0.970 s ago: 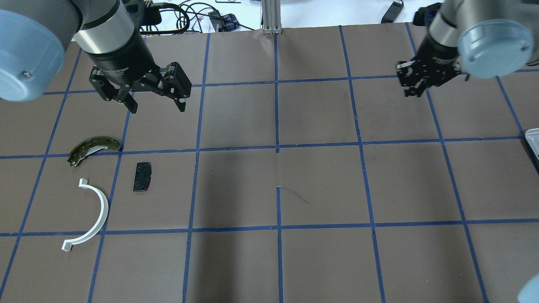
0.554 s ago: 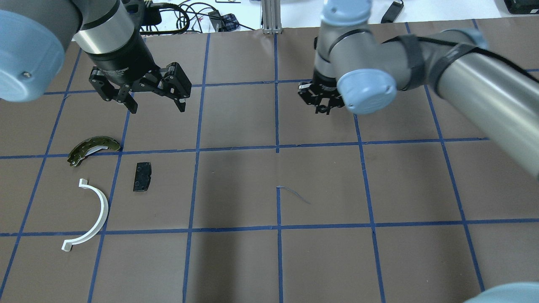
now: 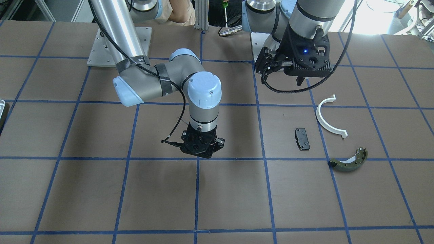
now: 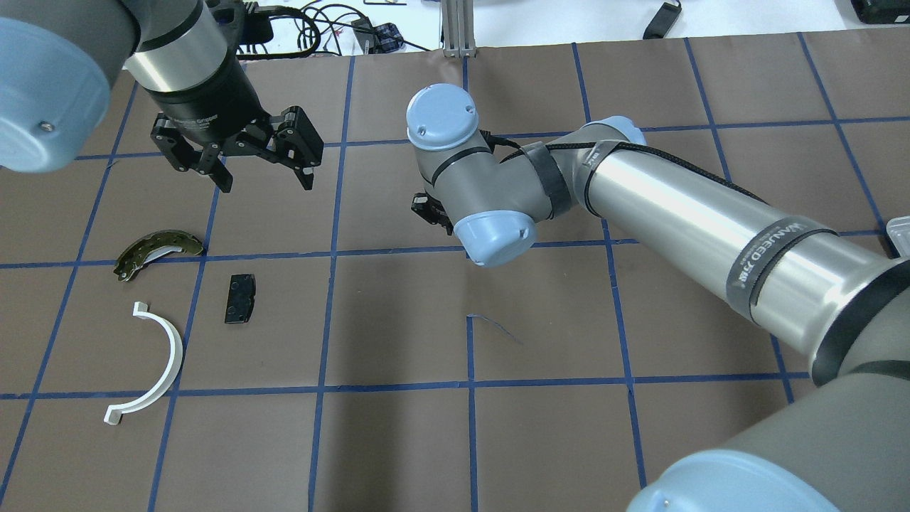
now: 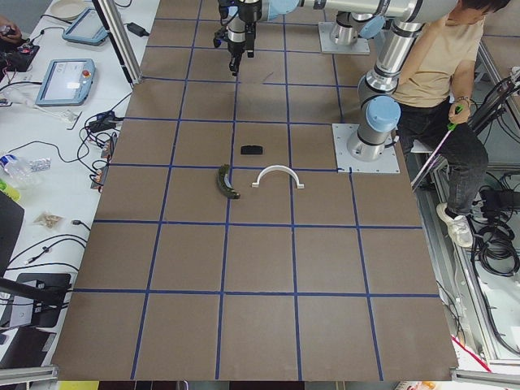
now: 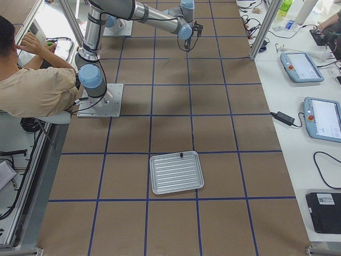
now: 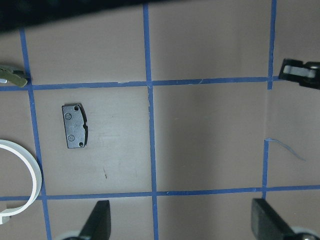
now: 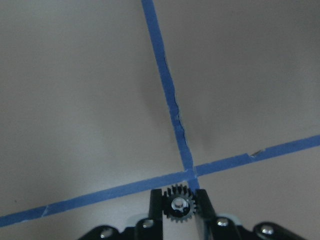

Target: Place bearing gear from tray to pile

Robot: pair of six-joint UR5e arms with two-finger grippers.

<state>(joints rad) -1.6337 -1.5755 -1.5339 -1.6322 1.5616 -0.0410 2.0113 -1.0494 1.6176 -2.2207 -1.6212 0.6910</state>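
My right gripper is shut on a small black toothed bearing gear and holds it above a blue tape crossing near the table's middle. In the overhead view the wrist mostly hides the gripper. The pile lies at the left: an olive brake shoe, a black plate and a white half-ring. My left gripper is open and empty, hovering behind the pile. The white tray sits far to the right; only its corner shows overhead.
The table is brown paper with a blue tape grid. Cables and tablets lie past its far edge. A person sits beside the robot's base. A small dark item rests at the tray's rim.
My right arm has swept from the far right across to the table's middle, toward the pile, with its gripper shut. My left arm and the pile have not moved.
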